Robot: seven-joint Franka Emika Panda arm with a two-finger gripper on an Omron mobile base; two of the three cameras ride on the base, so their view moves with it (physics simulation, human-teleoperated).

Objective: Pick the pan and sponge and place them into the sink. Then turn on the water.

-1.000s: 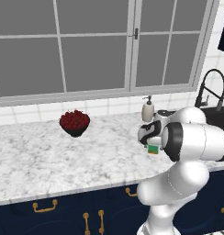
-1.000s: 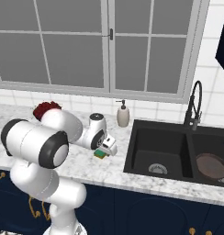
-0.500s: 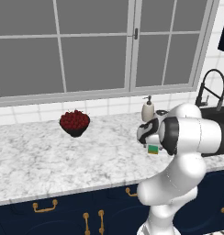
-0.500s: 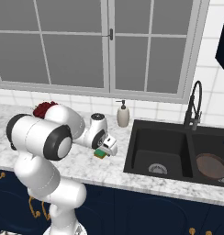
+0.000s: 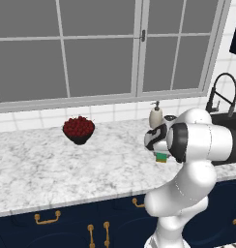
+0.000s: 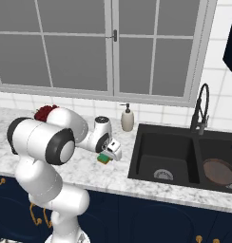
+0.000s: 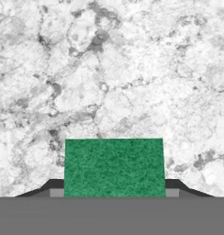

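The green sponge (image 7: pixel 114 167) with its yellow underside sits between my fingertips, resting on the marble counter (image 7: pixel 132 69). My gripper (image 6: pixel 108 155) is shut on the sponge (image 6: pixel 104 159), a short way left of the black sink (image 6: pixel 137 161). From the left base view the sponge (image 5: pixel 161 156) peeks out under the gripper (image 5: pixel 161 153). The reddish-brown pan (image 6: pixel 218 171) lies in the right basin. The black gooseneck faucet (image 6: pixel 201 109) stands behind the divider, and no water runs from it.
A cream soap dispenser (image 6: pixel 127 118) stands at the back of the counter, just left of the sink. A dark bowl of red fruit (image 5: pixel 79 130) sits further left near the wall. The faucet (image 5: pixel 221 94) and sink edge (image 5: pixel 226 118) lie right of my arm.
The arm's elbow has shifted slightly. The sponge stays in the gripper at about the same place on the counter.
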